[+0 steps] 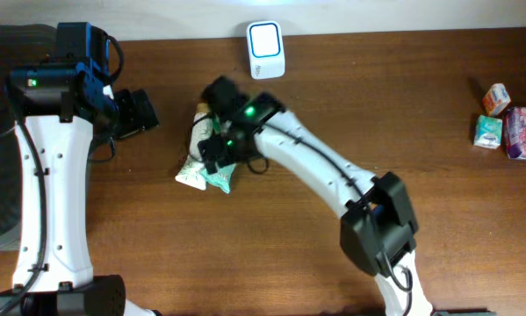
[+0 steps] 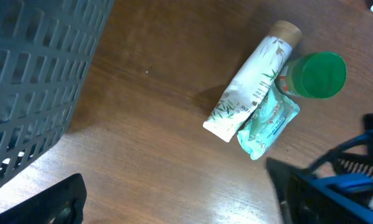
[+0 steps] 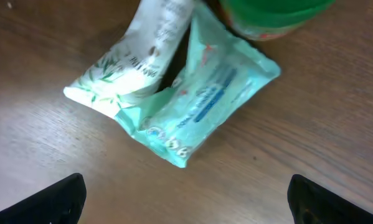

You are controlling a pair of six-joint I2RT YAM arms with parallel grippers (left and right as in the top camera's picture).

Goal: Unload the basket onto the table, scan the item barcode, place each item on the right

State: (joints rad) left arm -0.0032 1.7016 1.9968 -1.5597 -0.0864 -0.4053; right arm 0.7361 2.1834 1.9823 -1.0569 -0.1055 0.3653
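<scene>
We see both claws spread wide, holding nothing: our right gripper (image 3: pixel 186 202) hangs over the packet (image 3: pixel 205 106), which lies mid-table touching the tube (image 3: pixel 139 62), nearer than the scanner (image 1: pixel 266 48); our left gripper (image 2: pixel 180 199) hovers further left

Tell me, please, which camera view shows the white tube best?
The left wrist view: the white tube lies there whole, from cap to crimped end. Overhead, the right arm partly covers it. The right wrist view shows only its crimped lower part.
</scene>
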